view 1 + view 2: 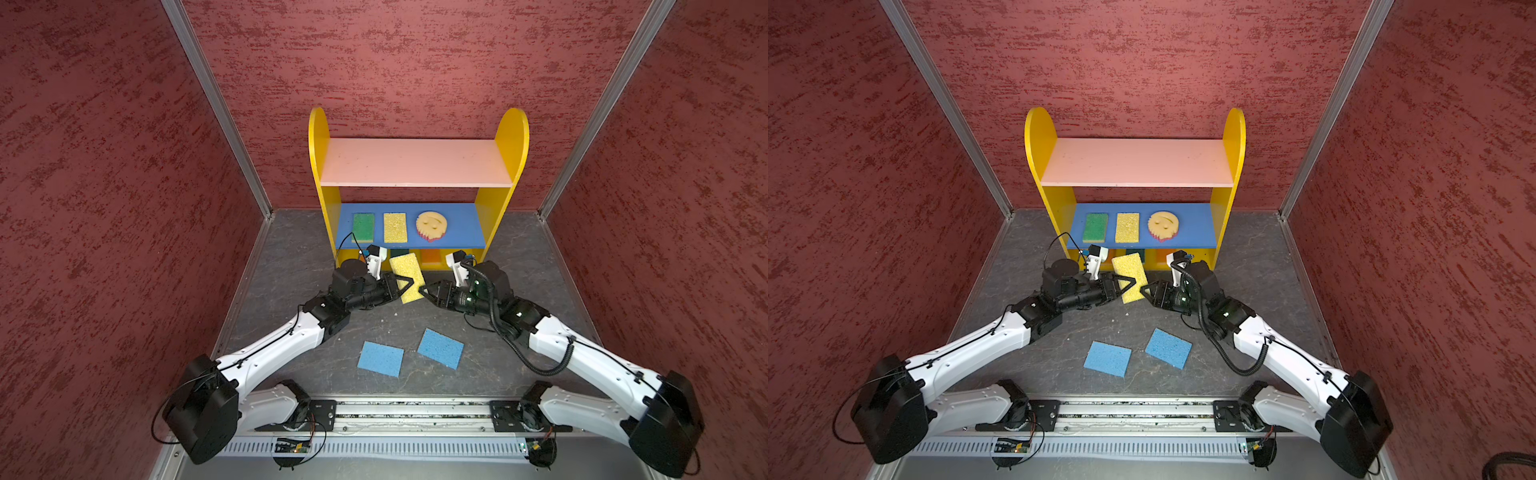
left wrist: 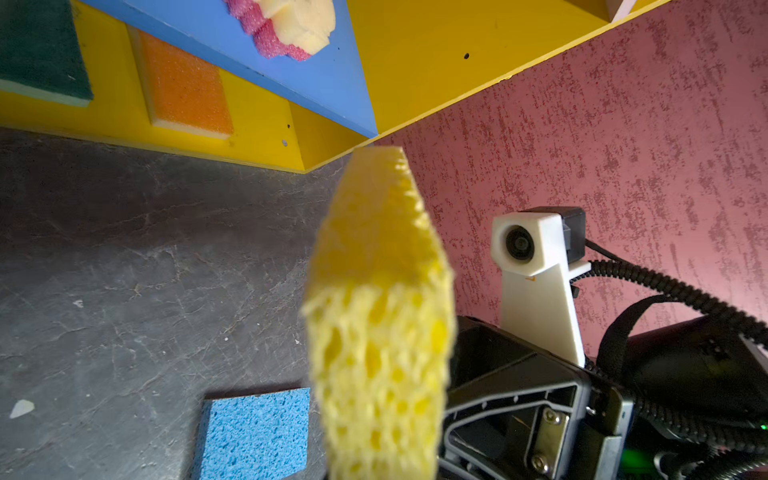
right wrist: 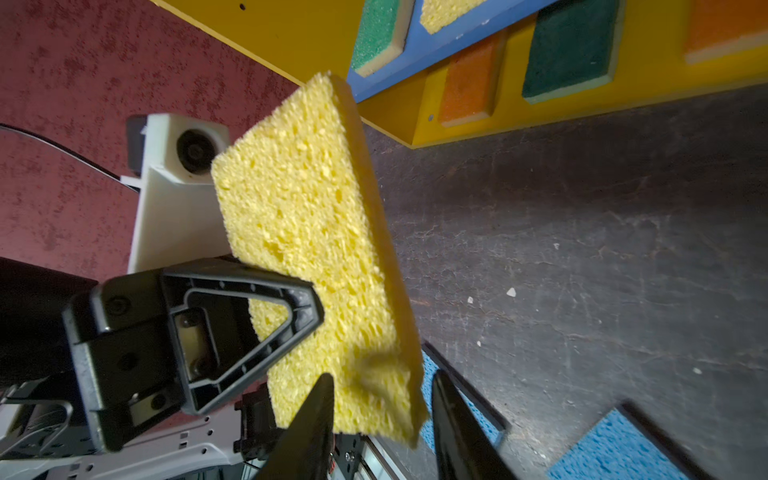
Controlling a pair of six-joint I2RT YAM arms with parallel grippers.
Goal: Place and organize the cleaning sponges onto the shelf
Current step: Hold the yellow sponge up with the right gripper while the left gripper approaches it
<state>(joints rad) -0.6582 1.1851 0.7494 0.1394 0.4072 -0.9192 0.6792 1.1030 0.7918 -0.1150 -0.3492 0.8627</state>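
A yellow sponge hangs tilted above the floor in front of the shelf. My left gripper is shut on its side; one black finger presses its face. My right gripper is open, and the sponge's lower corner sits loosely between its jaws. In the left wrist view the sponge hides my own jaws. The blue middle board carries a green sponge, a yellow sponge and a round smiley sponge. On the yellow bottom board lie an orange sponge, a dark green one and another orange one.
Two blue sponges lie flat on the dark floor between the arms. The pink top board is bare. Red walls enclose the space on three sides, and the arms' rail runs along the front.
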